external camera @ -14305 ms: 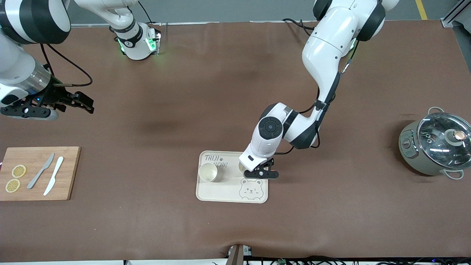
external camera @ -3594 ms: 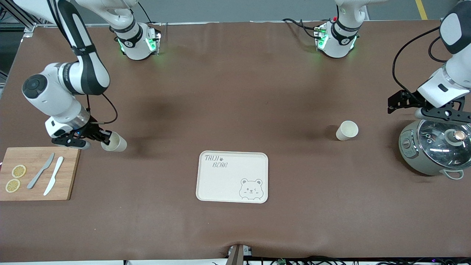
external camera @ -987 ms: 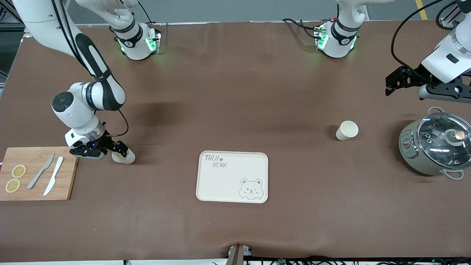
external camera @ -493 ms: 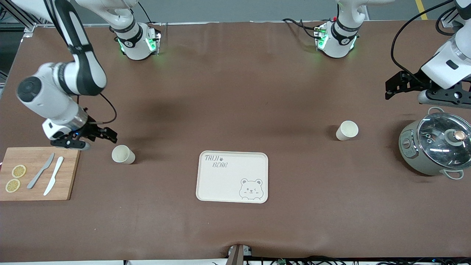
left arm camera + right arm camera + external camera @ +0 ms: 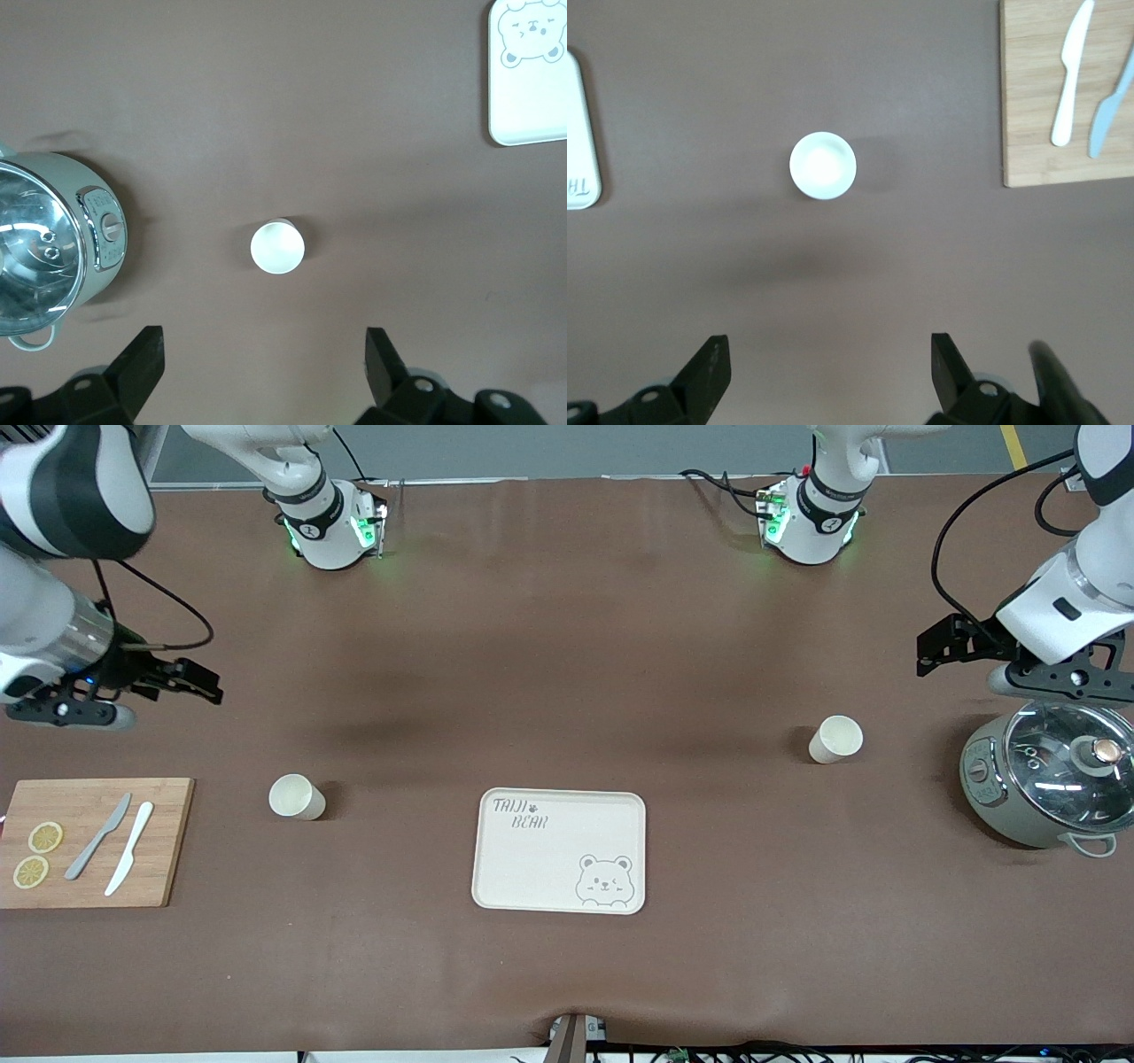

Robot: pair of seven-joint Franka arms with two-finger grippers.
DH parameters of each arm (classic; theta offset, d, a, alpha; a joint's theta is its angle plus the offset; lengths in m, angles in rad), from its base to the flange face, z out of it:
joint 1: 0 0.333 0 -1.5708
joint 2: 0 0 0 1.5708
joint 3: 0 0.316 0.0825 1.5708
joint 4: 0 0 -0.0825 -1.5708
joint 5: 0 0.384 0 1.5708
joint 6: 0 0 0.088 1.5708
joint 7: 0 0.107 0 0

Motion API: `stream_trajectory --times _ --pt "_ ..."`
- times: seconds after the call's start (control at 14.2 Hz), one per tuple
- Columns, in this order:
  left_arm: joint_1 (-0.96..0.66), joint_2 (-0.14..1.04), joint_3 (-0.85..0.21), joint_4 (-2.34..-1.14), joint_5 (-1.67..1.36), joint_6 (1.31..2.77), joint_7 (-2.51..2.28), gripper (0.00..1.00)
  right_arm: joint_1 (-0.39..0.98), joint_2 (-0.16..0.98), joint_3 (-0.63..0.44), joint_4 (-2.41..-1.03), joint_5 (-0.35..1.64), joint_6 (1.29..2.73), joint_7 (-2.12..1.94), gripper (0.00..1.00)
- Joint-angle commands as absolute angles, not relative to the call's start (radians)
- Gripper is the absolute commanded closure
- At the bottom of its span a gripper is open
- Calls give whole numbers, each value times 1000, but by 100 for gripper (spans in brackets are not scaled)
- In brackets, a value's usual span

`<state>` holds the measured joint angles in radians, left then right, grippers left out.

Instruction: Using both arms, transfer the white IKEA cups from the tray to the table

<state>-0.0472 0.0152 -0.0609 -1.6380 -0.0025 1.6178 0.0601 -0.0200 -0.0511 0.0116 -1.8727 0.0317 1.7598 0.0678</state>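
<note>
Two white IKEA cups stand upright on the brown table, one on either side of the bear-printed tray [image 5: 560,850]. One cup [image 5: 297,797] [image 5: 822,165] is between the tray and the cutting board. The other cup [image 5: 835,739] [image 5: 277,247] is between the tray and the pot. My right gripper [image 5: 205,682] [image 5: 830,359] hangs open over bare table toward the right arm's end, holding nothing. My left gripper [image 5: 926,655] [image 5: 264,354] hangs open in the air beside the pot, also holding nothing. Neither gripper touches a cup.
A wooden cutting board [image 5: 89,841] [image 5: 1045,97] carries two knives and two lemon slices at the right arm's end. A grey pot with a glass lid [image 5: 1050,779] [image 5: 44,257] stands at the left arm's end. The tray's corner [image 5: 527,80] shows in the left wrist view.
My right gripper has come off the cup beside the cutting board, risen and drawn back toward the right arm's end. That cup stays upright. My left gripper has risen from the tray and moved over beside the pot.
</note>
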Motion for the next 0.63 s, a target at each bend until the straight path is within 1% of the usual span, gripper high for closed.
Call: stream_trajectory --times 0.0,0.56 --pt "-49 32 -58 -1609 6 1608 69 0 -41 -83 21 -1845 14 1710 60 0" --pt "-49 38 -58 -1609 6 1608 69 0 -43 -87 21 -1847 14 1709 60 0"
